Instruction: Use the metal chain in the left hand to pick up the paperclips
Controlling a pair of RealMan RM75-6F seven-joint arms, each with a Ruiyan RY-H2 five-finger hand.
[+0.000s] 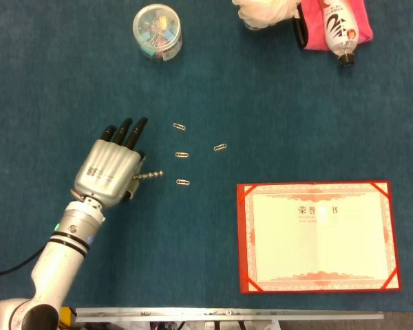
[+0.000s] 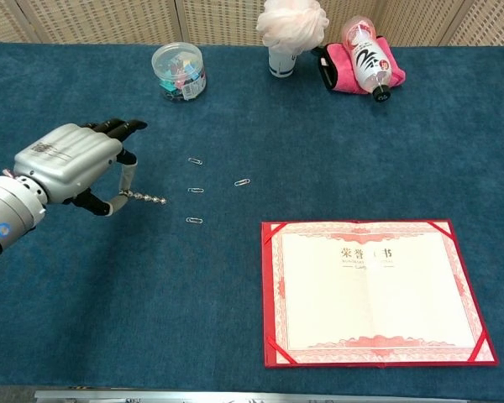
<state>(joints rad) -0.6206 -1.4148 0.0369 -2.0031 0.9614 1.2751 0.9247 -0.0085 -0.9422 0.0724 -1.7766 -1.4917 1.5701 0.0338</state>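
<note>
Left hand: silver-shelled left hand with dark fingers pointing forward, thumb and a finger pinching one end of the chain.
Metal chain: beaded metal chain, stiff and straight, sticking out sideways toward the paperclips, tip just short of the nearest one.
Paperclips: four thin wire paperclips lying flat on the fuzzy blue table cloth, well left of the certificate's top edge.
Right hand: not seen in either view.
Certificate: red-bordered certificate folder, open and glossy.
Jar: clear round plastic jar of coloured clips, far behind the paperclips.
</note>
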